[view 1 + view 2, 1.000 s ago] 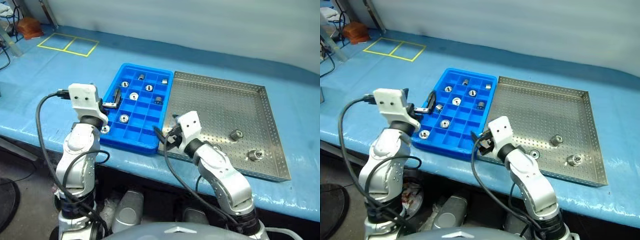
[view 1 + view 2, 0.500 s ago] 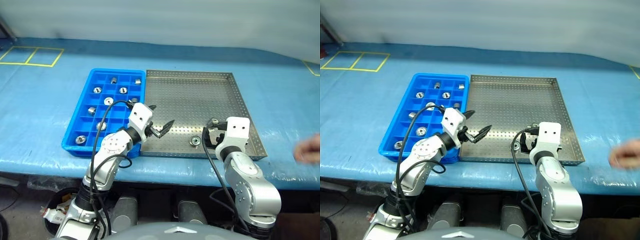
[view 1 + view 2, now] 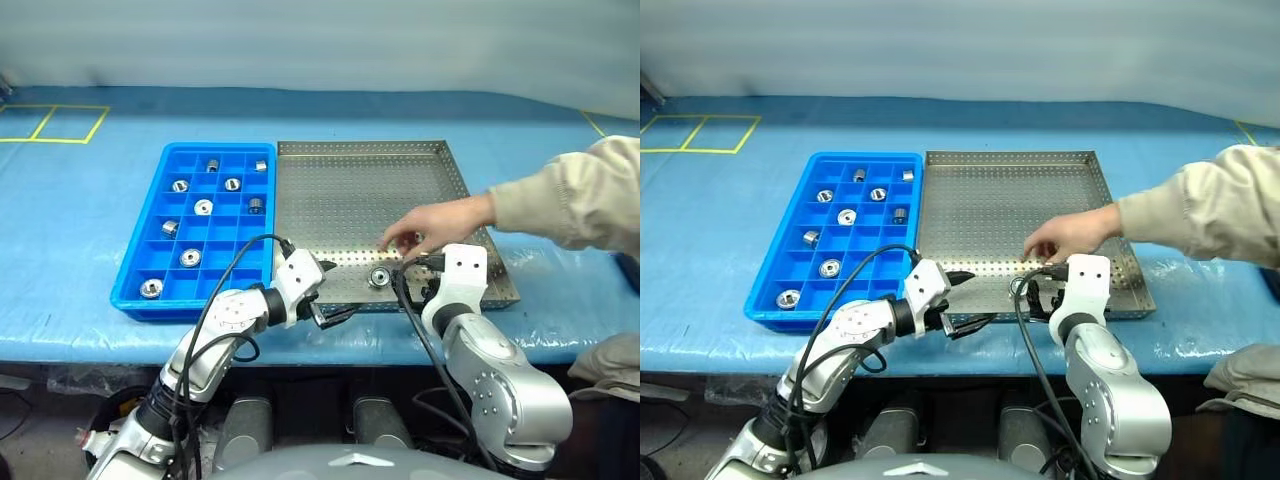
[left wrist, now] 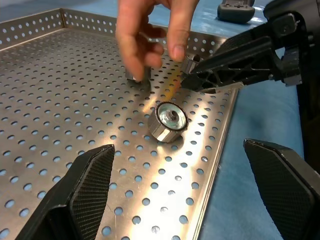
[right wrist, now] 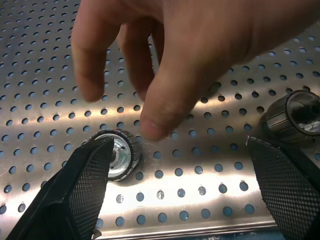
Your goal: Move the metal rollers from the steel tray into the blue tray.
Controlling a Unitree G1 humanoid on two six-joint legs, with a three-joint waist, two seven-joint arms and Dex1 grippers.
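Blue tarp covers the bench, and from the left eye view the blue tray (image 3: 195, 225) sits on the left, touching the steel tray (image 3: 350, 190) on its right. Nine metal rollers (image 3: 203, 207) are spread across the blue compartments. One roller (image 3: 380, 277) lies on the perforated floor near the steel tray's front rim. A person's hand (image 3: 425, 226) reaches in from the right, a beige sleeve (image 3: 565, 195) behind it, fingertips down just behind that roller. The left gripper (image 3: 327, 293) hovers at the front rim of the steel tray with its black fingers spread wide, nothing between them. The right gripper (image 3: 415, 283) sits just right of the roller, at the same front rim.

Over to the right eye view: same layout, the hand (image 3: 1065, 236) low over the tray's front part, the left gripper (image 3: 962, 300) splayed and empty.

Left wrist view now: a single roller (image 4: 168, 121) lies on its side on the dotted floor, centre hole facing the camera, well ahead of the two parted fingers (image 4: 75, 195). The person's fingers (image 4: 150, 35) are parted near two more small rollers on the floor just beyond, and the other gripper's black finger (image 4: 235, 65) juts in beside them.

Right wrist view: parted fingers (image 5: 75, 195) frame a roller (image 5: 116, 154) under the person's fingertips (image 5: 155, 120); another roller (image 5: 295, 119) lies off to one side. Jaws wide, holding nothing.
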